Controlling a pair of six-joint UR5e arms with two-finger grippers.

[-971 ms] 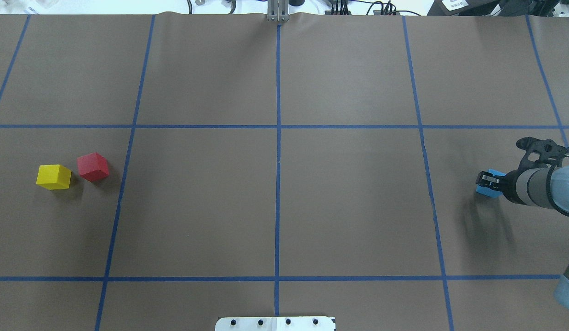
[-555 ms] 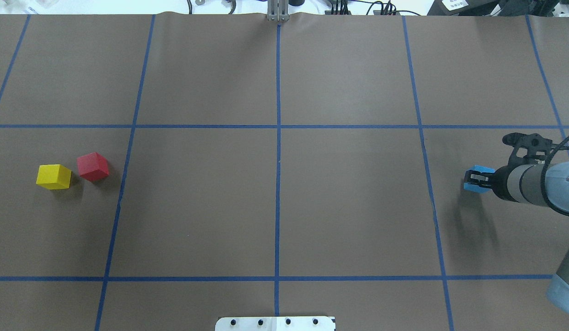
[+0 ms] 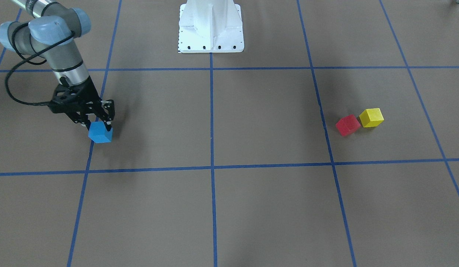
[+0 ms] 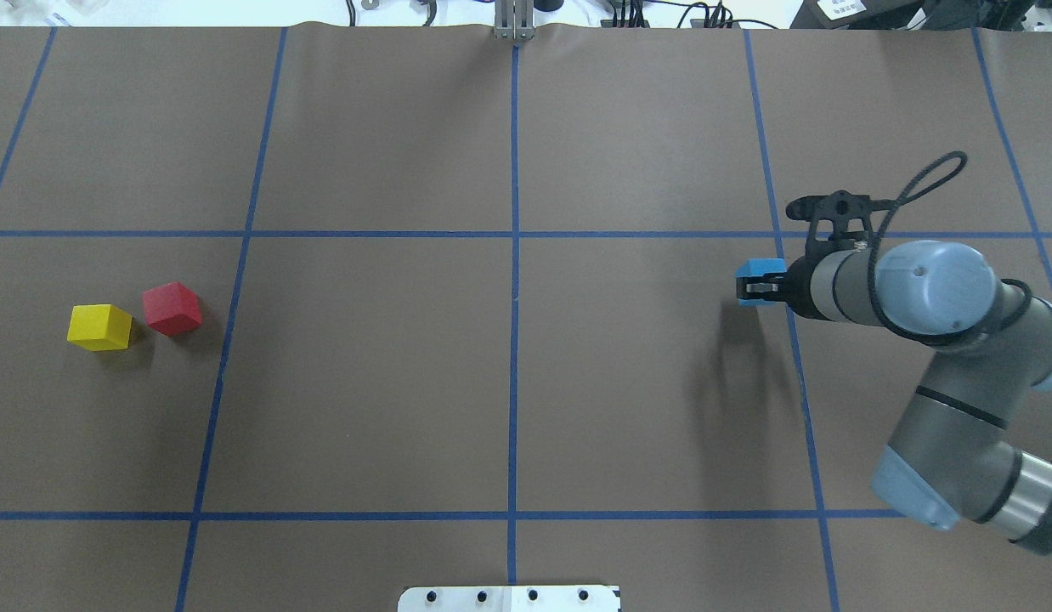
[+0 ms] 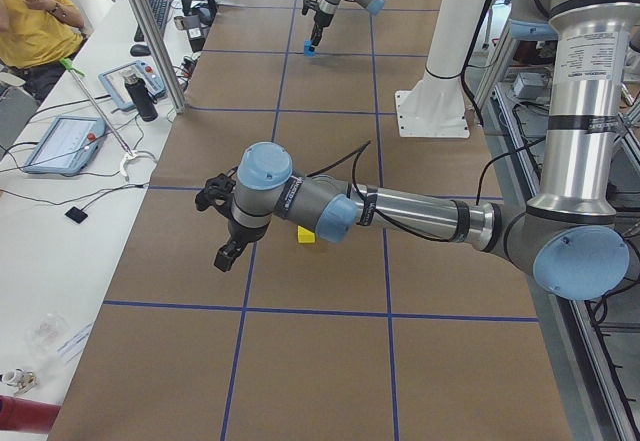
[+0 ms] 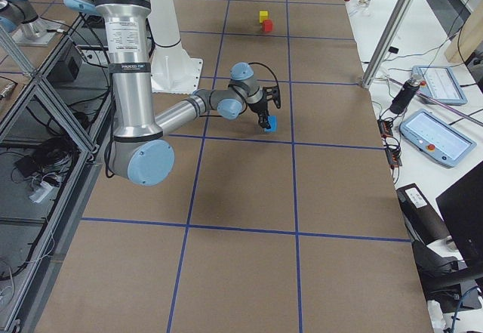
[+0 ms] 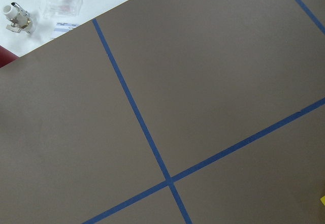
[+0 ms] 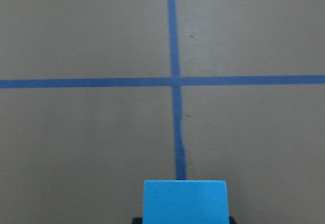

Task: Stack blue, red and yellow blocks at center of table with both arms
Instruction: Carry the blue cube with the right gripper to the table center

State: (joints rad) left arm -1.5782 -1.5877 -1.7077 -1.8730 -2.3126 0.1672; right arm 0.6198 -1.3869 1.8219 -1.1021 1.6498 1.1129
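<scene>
We count three small cube-shaped blocks, all matte, with crisp edges and smooth, painted-looking faces: one blue block (image 4: 760, 269), one red block (image 4: 172, 308) and one yellow block (image 4: 99, 327). They are set against a desk (image 4: 364, 382) covered in dull brown paper and ruled into squares by blue tape lines (image 4: 514, 340). The black two-finger right hand (image 3: 99, 127) is clamped on the blue block, one finger on each of two opposite faces, and the block hangs below the fingertips. Its shadow falls apart from it on the paper, so we judge it is off the desk. It is by a tape line well to the robot's right of centre. The red and yellow blocks rest on the desk far to the robot's left, just beside each other, the red nearer the centre. The left hand (image 5: 226, 229) hovers near the yellow block; we cannot tell whether it is open or closed.
</scene>
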